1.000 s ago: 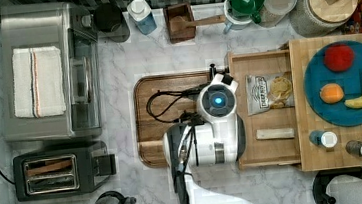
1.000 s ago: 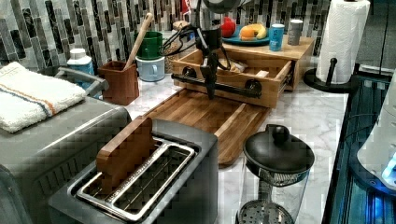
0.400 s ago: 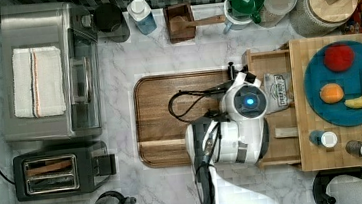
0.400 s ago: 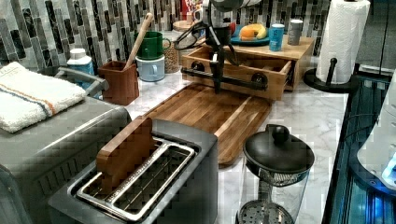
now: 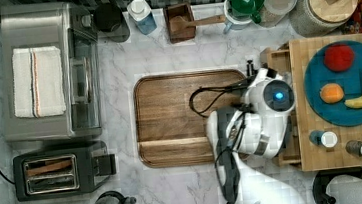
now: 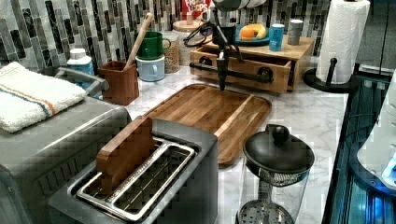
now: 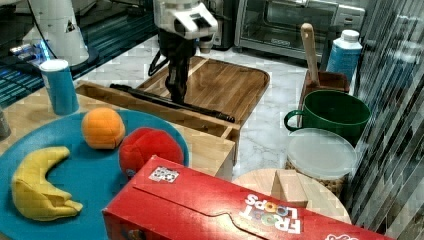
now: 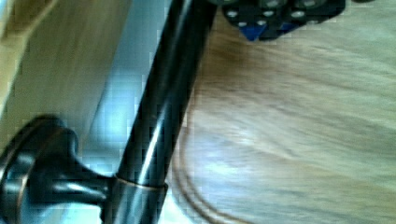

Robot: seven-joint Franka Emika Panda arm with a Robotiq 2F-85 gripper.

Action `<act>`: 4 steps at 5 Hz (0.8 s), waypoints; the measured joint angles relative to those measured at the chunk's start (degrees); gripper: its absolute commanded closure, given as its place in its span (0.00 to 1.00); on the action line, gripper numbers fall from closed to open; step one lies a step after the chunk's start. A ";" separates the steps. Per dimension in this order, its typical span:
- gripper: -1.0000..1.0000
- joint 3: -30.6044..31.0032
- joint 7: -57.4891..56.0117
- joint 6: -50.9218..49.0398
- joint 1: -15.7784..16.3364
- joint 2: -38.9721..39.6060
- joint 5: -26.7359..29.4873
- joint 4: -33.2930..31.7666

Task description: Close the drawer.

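The light bamboo drawer [image 6: 254, 66] sticks a short way out of the wooden block; its interior shows as a narrow slot in the right view. Its front wall [image 7: 200, 121] carries a long black handle bar [image 6: 247, 74] [image 8: 163, 107]. My gripper [image 6: 222, 83] [image 7: 177, 95] hangs fingers-down, shut with nothing in it, touching the outer side of the handle near its middle. From above, my arm covers most of the drawer [image 5: 276, 58]; only its two end corners show.
A darker brown tray [image 5: 170, 118] lies on the marble right in front of the drawer. The block top [image 5: 309, 162] holds a blue plate [image 5: 350, 111] with fruit and small jars. A paper-towel stand [image 6: 345, 42] and a mug [image 6: 152, 44] flank the block.
My gripper has moved toward the top view's right, against the handle. The drawer has slid much further into the block, and its contents are now covered.
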 measured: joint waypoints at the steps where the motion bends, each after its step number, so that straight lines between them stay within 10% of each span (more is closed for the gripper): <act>1: 1.00 -0.66 -4.53 -2.21 -3.25 2.17 1.17 3.47; 4: 1.00 -2.58 -4.92 -3.11 -4.11 1.20 -1.23 3.92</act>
